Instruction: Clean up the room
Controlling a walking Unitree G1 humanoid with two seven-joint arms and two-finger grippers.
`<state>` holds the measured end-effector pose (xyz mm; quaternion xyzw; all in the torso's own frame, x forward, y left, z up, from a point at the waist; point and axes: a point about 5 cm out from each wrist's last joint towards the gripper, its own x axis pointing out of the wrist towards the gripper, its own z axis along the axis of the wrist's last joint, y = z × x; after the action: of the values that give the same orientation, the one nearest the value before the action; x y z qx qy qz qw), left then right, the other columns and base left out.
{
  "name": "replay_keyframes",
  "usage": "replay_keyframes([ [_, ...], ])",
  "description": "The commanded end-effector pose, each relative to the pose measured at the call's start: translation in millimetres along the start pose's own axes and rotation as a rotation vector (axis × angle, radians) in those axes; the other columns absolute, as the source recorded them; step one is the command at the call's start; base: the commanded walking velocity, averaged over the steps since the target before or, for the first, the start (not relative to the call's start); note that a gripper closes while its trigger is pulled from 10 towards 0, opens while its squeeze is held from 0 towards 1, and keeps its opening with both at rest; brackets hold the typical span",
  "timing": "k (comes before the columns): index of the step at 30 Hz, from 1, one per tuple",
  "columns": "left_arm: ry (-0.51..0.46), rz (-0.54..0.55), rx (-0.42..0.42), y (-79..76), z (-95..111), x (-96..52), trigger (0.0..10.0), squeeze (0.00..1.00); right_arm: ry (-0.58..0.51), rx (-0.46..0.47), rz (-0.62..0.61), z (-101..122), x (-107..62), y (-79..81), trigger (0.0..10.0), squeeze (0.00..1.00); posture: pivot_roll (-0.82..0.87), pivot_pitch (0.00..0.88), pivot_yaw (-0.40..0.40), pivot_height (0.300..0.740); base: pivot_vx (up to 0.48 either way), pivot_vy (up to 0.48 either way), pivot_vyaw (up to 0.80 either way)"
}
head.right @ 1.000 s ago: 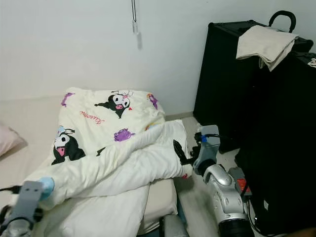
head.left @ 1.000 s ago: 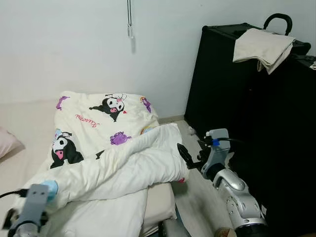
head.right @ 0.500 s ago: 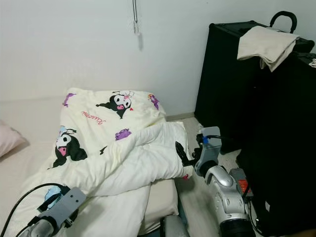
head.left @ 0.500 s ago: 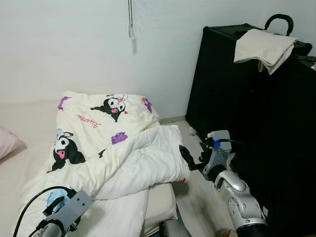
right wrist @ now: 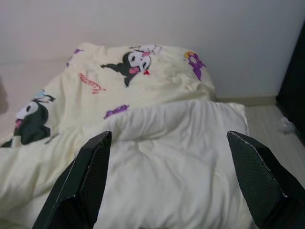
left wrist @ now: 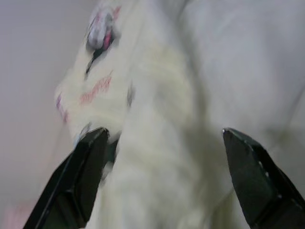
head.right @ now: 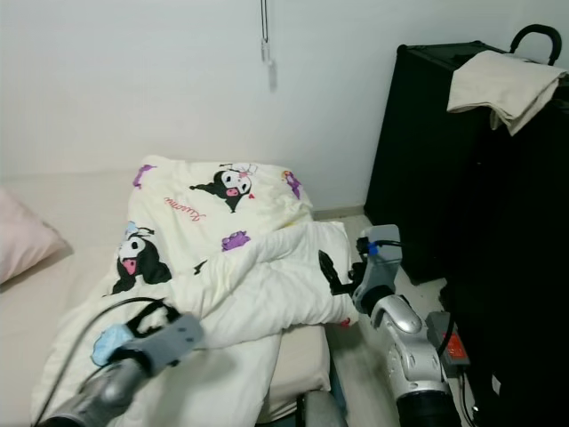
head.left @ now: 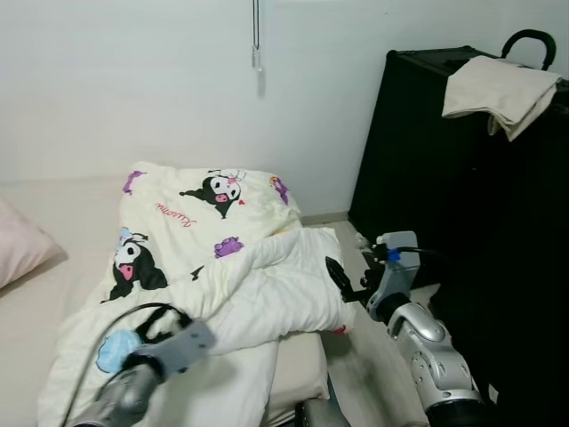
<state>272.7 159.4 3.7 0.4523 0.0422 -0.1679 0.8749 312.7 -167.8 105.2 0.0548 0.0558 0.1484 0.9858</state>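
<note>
Mattress (head.left: 36, 294), duvet (head.left: 222, 267) lengthwise toward wall (head.left: 133, 80)

I see a cream quilt (head.left: 222, 267) printed with black-and-white cartoon figures, purple shapes and pink lettering, lying rumpled across the bed (head.left: 36, 302). Its far end lies fairly flat toward the wall, printed side up. The near part is folded over, showing the plain pale underside, bunched into a thick roll that runs across to the bed's right edge and hangs slightly over the corner.
</note>
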Motion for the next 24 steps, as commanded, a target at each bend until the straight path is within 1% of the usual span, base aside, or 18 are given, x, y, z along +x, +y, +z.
replay_keyframes([
  [1,0.015,-0.027,0.043,-6.3,-1,-0.5,10.0,0.0,-0.011,0.006,0.005,1,1.8,2.4,10.0,0.0,-0.19,0.0,-0.001,0.626,0.0,0.0,0.0],
  [2,0.01,-0.041,0.05,-10.6,2,1.2,10.0,0.0,-0.016,0.008,0.006,3,2.5,3.6,10.0,0.0,-0.2,0.0,0.003,0.626,0.0,0.0,0.0],
  [3,0.01,-0.041,0.05,-10.6,2,1.2,10.0,0.0,-0.016,0.008,0.006,3,2.5,3.6,10.0,0.0,-0.2,0.0,0.003,0.626,0.0,0.0,0.0],
  [4,0.007,-0.055,0.064,-15.4,6,2.5,10.0,0.0,-0.021,0.008,0.008,4,2.9,4.8,10.0,0.0,-0.21,0.0,0.005,0.626,0.0,0.0,0.0],
  [5,0.007,-0.055,0.064,-15.4,6,2.5,10.0,0.0,-0.021,0.008,0.008,4,2.9,4.8,10.0,0.0,-0.21,0.0,0.005,0.626,0.0,0.0,0.0],
  [7,0.004,-0.078,0.116,-24.3,11,4.4,10.0,0.0,-0.031,0.01,0.01,6,3.0,7.0,10.0,0.0,-0.21,0.0,0.007,0.626,0.0,0.0,0.0],
  [8,0.009,-0.071,0.144,-25.3,12,6.0,10.0,0.0,-0.037,0.014,0.01,7,2.2,7.7,10.0,0.0,-0.22,0.004,0.009,0.626,0.0,0.0,0.0],
  [9,0.009,-0.071,0.144,-25.3,12,6.0,10.0,0.0,-0.037,0.014,0.01,7,2.2,7.7,10.0,0.0,-0.22,0.004,0.009,0.626,0.0,0.0,0.0],
  [11,0.037,-0.012,0.161,-17.1,11,10.6,10.0,0.0,-0.047,0.018,0.014,9,0.2,9.9,10.0,0.0,-0.23,0.021,0.015,0.626,0.0,0.0,0.0],
  [13,0.097,0.047,0.153,-6.9,5,13.1,10.0,0.0,-0.053,0.021,0.018,10,-1.9,12.3,10.0,0.0,-0.23,0.031,0.019,0.626,0.0,0.0,0.0],
  [14,0.097,0.047,0.153,-6.9,5,13.1,10.0,0.0,-0.053,0.021,0.018,10,-1.9,12.3,10.0,0.0,-0.23,0.031,0.019,0.626,0.0,0.0,0.0],
  [17,0.188,0.095,0.129,2.2,-8,11.2,10.0,0.0,-0.06,0.032,0.021,10,-4.6,16.0,10.0,0.0,-0.24,0.058,0.026,0.626,0.0,0.0,0.0],
  [18,0.188,0.095,0.129,2.2,-8,11.2,10.0,0.0,-0.06,0.032,0.021,10,-4.6,16.0,10.0,0.0,-0.24,0.058,0.026,0.626,0.0,0.0,0.0],
  [20,0.244,0.117,0.119,8.5,-18,8.6,10.0,0.0,-0.062,0.042,0.027,10,-6.8,20.8,10.0,0.0,-0.26,0.085,0.028,0.626,0.0,0.0,0.0],
  [22,0.285,0.112,0.111,12.2,-25,6.4,10.0,0.0,-0.044,0.049,0.039,5,-9.8,27.3,10.0,0.0,-0.26,0.109,0.027,0.626,0.0,0.0,0.0],
  [24,0.295,0.108,0.113,13.1,-27,5.7,10.0,0.0,-0.037,0.054,0.044,3,-11.0,29.6,10.0,0.0,-0.26,0.109,0.027,0.626,0.0,0.0,0.0],
])
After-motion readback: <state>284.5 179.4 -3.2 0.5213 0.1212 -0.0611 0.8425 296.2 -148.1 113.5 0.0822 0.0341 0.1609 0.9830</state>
